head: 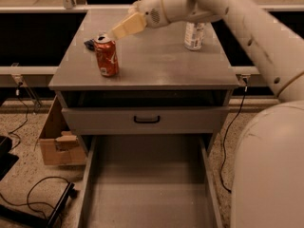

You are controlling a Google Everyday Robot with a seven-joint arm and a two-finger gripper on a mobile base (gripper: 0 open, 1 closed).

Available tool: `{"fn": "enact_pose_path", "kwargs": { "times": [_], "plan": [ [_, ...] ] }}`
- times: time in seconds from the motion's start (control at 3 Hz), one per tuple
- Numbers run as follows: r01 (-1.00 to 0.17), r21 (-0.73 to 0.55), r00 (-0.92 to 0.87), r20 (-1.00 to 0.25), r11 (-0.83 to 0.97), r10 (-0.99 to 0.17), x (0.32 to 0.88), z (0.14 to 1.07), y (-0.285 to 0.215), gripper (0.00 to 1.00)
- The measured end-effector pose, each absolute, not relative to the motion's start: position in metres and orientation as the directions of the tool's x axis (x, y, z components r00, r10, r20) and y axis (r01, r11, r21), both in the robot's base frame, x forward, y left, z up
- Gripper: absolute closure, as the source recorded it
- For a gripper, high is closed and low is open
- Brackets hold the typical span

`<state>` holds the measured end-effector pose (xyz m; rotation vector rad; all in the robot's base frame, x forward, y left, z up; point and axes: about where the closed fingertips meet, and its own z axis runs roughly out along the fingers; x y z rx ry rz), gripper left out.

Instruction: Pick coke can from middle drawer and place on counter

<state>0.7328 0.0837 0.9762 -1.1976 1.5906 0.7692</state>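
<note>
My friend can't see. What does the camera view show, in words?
A red soda can stands upright on the grey counter, and the robot's pincer hovers close above the can's top. Below, the middle drawer is pulled out, and a bottle stands farther back on the counter.
</note>
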Motion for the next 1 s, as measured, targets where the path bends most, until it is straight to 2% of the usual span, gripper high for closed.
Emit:
{"fn": "enact_pose_path", "kwargs": {
  "times": [0.33, 0.67, 1.0],
  "plan": [
    [-0.910, -0.122, -0.071, -0.896, 0.395, -0.439, 0.706, 1.026, 0.018, 0.00],
    [-0.815, -0.225, -0.107, -0.847, 0.534, -0.520, 0.676, 1.056, -0.036, 0.00],
    [-0.748, -0.283, -0.193, -0.773, 0.601, -0.604, 0.640, 1.051, -0.055, 0.00]
  ]
}}
